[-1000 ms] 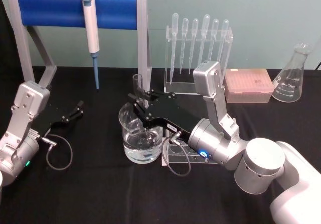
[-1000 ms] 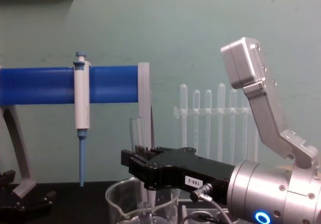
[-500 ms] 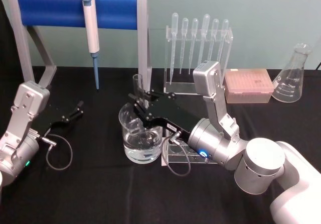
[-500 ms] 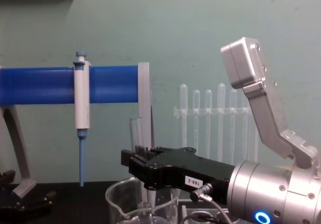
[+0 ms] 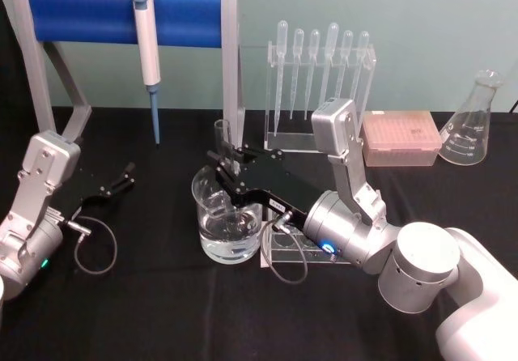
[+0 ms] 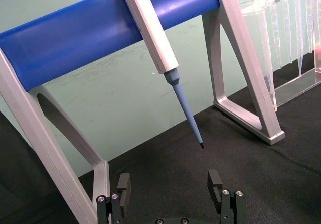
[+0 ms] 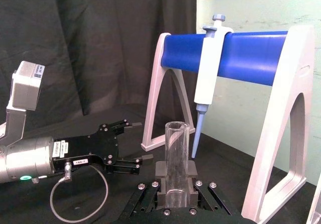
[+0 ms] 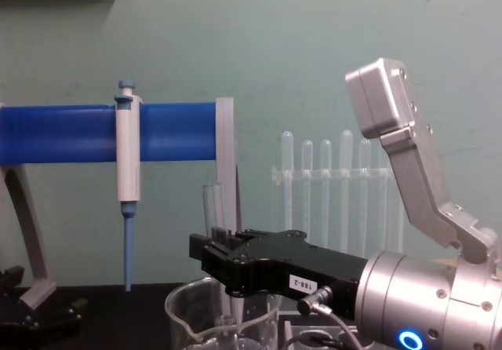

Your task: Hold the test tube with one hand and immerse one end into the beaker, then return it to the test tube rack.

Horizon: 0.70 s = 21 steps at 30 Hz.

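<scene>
Right gripper (image 5: 229, 165) clamped on test tube (image 5: 222, 139), upright, lower end dipped in beaker (image 5: 228, 240). Left gripper (image 5: 123, 176) parked open. Risk: sideways drift knocks tube against rim, tips beaker.

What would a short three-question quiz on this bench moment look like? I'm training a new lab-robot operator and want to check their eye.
1. True or false: the right gripper is shut on the test tube.
2. The tube's lower end is over: A) the flask, B) the beaker, C) the pink tip box.
3. Fill in: the left gripper is ____, holding nothing.

Key
1. True; the tube stands upright in it.
2. B; it dips inside the beaker, which holds clear liquid.
3. Open, parked on the robot's left side of the table.
</scene>
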Available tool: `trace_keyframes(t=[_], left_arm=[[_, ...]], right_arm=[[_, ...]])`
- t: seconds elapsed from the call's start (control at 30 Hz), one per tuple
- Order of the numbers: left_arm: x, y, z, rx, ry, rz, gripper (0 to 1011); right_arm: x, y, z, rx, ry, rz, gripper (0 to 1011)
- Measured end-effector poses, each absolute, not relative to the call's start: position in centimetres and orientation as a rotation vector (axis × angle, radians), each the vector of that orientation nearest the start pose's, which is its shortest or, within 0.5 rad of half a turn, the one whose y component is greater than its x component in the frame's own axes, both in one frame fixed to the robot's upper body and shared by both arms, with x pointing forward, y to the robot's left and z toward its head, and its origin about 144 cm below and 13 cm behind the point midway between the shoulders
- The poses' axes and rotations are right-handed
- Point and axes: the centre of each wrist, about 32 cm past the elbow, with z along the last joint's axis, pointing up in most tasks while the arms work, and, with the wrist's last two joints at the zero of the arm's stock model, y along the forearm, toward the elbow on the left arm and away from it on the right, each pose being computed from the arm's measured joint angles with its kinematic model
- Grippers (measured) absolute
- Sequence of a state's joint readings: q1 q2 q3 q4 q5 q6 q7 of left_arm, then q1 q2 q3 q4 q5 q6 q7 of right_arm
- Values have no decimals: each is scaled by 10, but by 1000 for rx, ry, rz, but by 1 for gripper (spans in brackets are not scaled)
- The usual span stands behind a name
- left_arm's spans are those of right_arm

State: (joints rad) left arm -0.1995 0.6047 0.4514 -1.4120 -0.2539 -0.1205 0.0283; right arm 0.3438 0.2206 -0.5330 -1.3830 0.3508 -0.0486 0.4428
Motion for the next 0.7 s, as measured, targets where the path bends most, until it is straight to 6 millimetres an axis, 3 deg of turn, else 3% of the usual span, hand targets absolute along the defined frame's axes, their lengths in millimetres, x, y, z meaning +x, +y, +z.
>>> trace_keyframes(t=[0.7], left_arm=[[489, 310, 1140, 305, -285, 1248, 1000]], right_arm=[[520, -147, 1176, 50, -51, -663, 226]])
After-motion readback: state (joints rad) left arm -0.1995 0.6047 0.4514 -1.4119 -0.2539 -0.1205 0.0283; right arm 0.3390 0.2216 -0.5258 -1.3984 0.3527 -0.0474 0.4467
